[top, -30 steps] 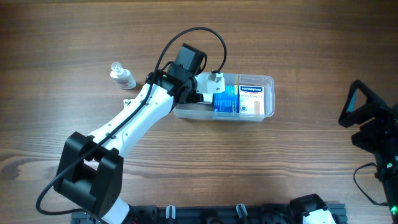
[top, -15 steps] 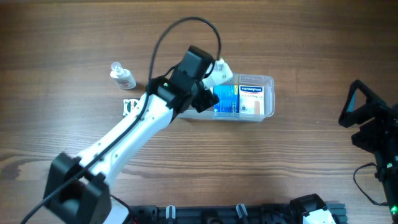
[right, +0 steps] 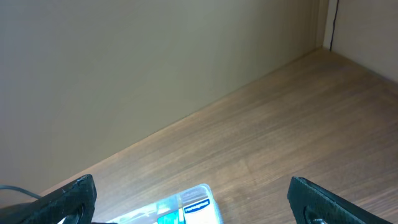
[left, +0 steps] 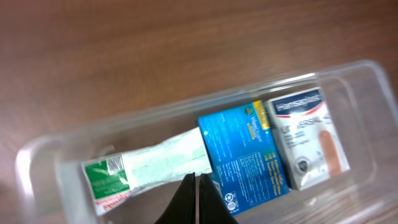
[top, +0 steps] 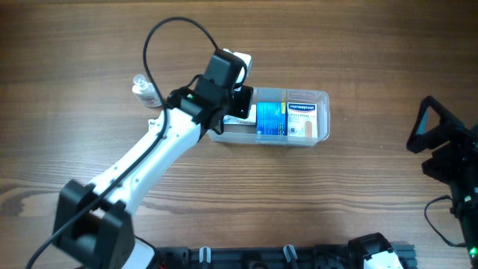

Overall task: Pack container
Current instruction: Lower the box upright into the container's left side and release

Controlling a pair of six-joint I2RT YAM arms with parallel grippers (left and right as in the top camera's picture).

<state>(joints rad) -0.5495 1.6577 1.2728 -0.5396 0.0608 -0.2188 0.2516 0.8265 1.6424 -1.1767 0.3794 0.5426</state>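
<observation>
The left gripper point(left: 196, 198) has its jaws pressed together, empty, over the container point(left: 373, 81). The right gripper point(right: 193, 199) has its jaws wide apart, by the right edge of the table point(top: 358, 202). The container lies mid-table, long side running left to right; the left wrist view shows a green-and-white box point(left: 149, 168) beside a blue box point(left: 242, 155) inside, but overhead the left arm point(top: 149, 157) mostly hides it.

Soft, even light is falling on the bench point(top: 358, 60), leaving faint shadows. The left wrist view is looking blurred, and glare is catching the container point(left: 367, 68).
</observation>
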